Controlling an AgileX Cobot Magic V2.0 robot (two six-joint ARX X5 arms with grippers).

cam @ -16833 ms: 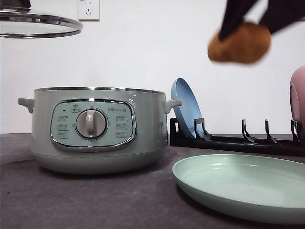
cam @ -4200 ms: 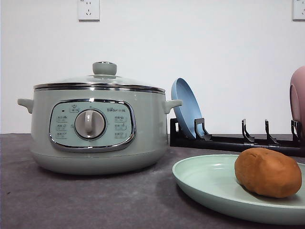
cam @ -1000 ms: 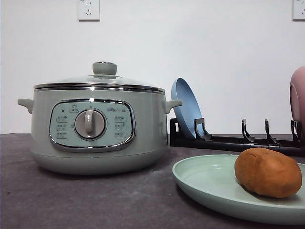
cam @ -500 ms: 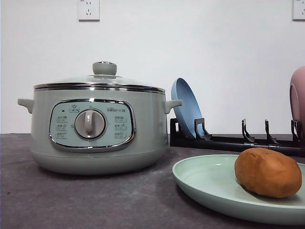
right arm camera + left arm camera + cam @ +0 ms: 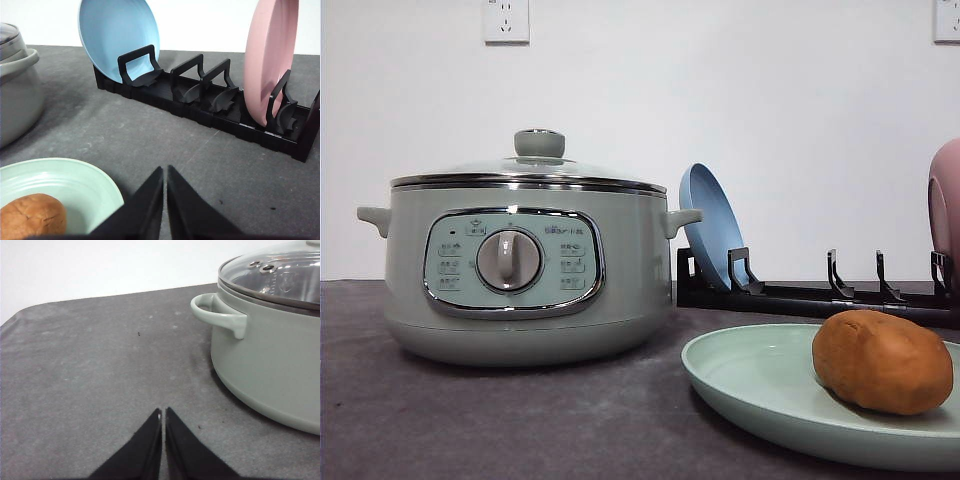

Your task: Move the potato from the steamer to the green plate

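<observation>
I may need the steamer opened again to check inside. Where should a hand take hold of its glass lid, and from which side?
Grip the green knob at the centre of the glass lid, coming straight down from above. The knob stands upright and proud of the dome, narrow enough to pinch, while the lid's rim sits flush on the steamer and the smooth glass offers little purchase.

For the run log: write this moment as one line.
potato: on green plate | steamer: lid on | left gripper: shut, empty | right gripper: shut, empty | blue plate, pink plate: in rack
</observation>
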